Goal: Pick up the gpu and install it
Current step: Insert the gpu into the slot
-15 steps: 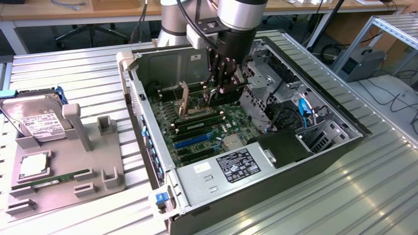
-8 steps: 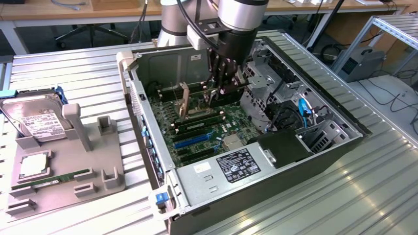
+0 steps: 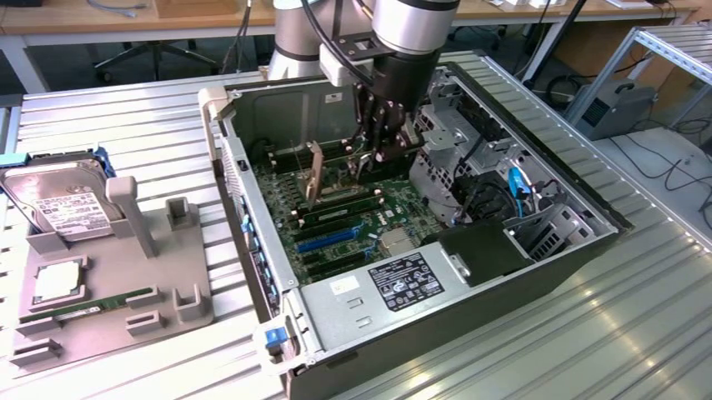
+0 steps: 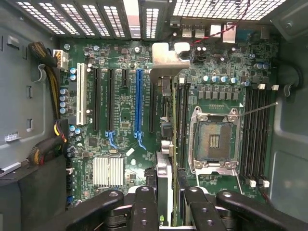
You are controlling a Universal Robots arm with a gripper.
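The gpu (image 4: 172,115) shows edge-on in the wrist view as a thin card with a silver bracket (image 4: 168,60) at its far end. My gripper (image 4: 168,202) is shut on it, one dark finger on each side. The card stands upright over the motherboard (image 4: 120,120), between the blue slot (image 4: 139,101) and the CPU socket (image 4: 211,139). In the exterior view my gripper (image 3: 373,158) reaches down into the open computer case (image 3: 534,275). There the gpu (image 3: 318,171) sticks out of it toward that view's left. I cannot tell whether its lower edge touches a slot.
A grey fixture (image 3: 112,308) outside the case at the exterior view's left carries a hard drive (image 3: 62,208) and a memory stick (image 3: 106,302). Inside the case are the power supply (image 3: 389,283), a drive cage (image 3: 468,158) and cable bundles (image 4: 48,144).
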